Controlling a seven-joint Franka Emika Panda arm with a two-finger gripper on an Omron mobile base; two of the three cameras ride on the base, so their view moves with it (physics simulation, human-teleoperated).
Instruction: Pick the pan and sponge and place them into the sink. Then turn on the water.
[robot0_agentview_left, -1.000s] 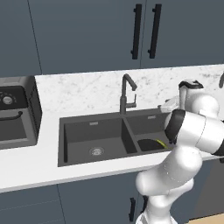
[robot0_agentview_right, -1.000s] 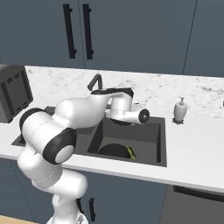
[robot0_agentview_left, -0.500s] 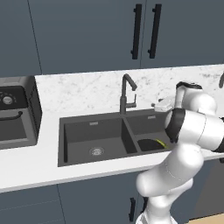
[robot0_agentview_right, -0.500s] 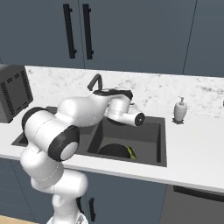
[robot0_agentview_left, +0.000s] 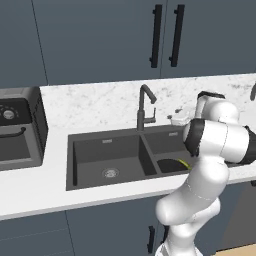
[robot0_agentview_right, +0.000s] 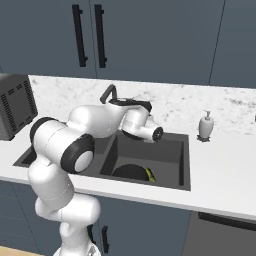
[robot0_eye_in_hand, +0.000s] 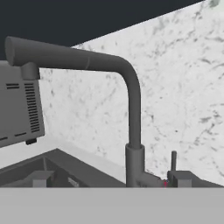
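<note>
The arm bends over the sink (robot0_agentview_right: 170, 172), its hand level and turned toward the faucet (robot0_eye_in_hand: 131, 109). How far the tool is open I cannot tell. The pan (robot0_agentview_right: 131, 171) and sponge (robot0_agentview_right: 150, 175) lie together in the right basin.

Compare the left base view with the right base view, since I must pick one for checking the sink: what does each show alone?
Left base alone: the left basin's drain and the appliance's dial. Right base alone: the soap dispenser on the counter. Both share the sink, the faucet, the pan and the sponge in the right basin, with no water running.
</note>
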